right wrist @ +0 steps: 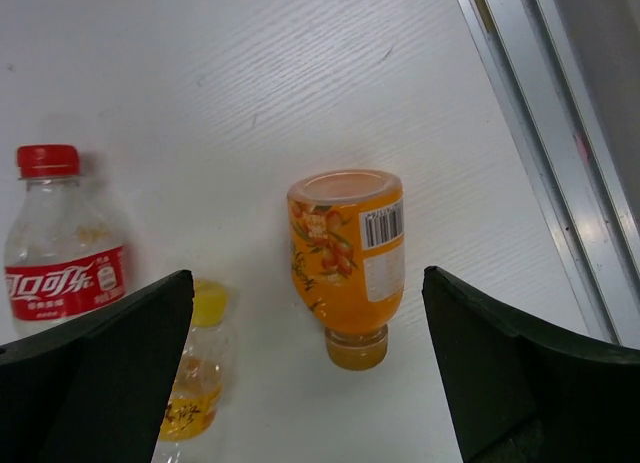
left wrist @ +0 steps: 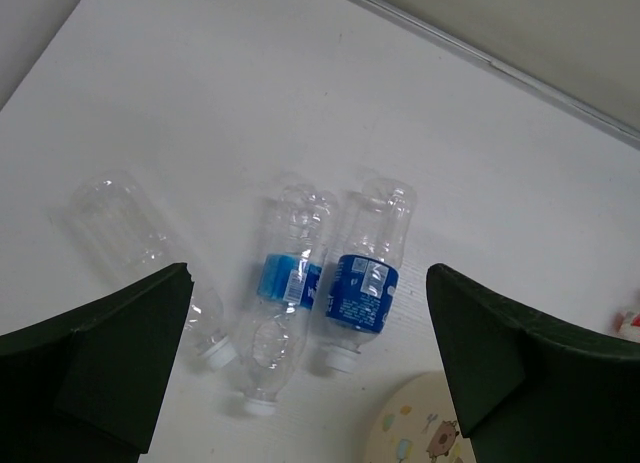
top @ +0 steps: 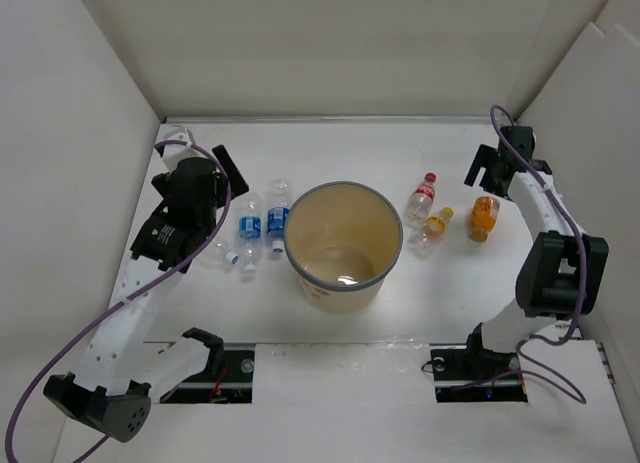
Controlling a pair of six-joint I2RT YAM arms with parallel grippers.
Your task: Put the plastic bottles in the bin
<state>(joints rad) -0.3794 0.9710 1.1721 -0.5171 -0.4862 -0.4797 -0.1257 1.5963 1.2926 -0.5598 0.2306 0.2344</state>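
The round tan bin with a grey-blue rim (top: 340, 295) stands at the middle of the white worktop (top: 440, 283). In the top view, a group of bottles lies at its 9 o'clock. A crumpled blue-labelled clear plastic bottle (left wrist: 285, 293) and a smoother blue-labelled clear plastic bottle (left wrist: 365, 283) lie side by side and touching, white caps toward 6 o'clock; a plain clear plastic bottle (left wrist: 130, 243) lies just beside them at their 9 o'clock. The left hand (left wrist: 308, 273) hovers above this group, its fingers spread wide and holding nothing. At the bin's 2 o'clock lie a red-labelled, red-capped clear bottle (right wrist: 60, 253) and, just beside it, a small yellow-capped bottle (right wrist: 195, 373). Apart from these, at their 3 o'clock, an orange plastic bottle (right wrist: 348, 263) lies with its cap toward 6 o'clock. The right hand (right wrist: 306, 274) hangs over the orange one, fingers wide apart and empty. Every bottle seen lies on the worktop outside the bin.
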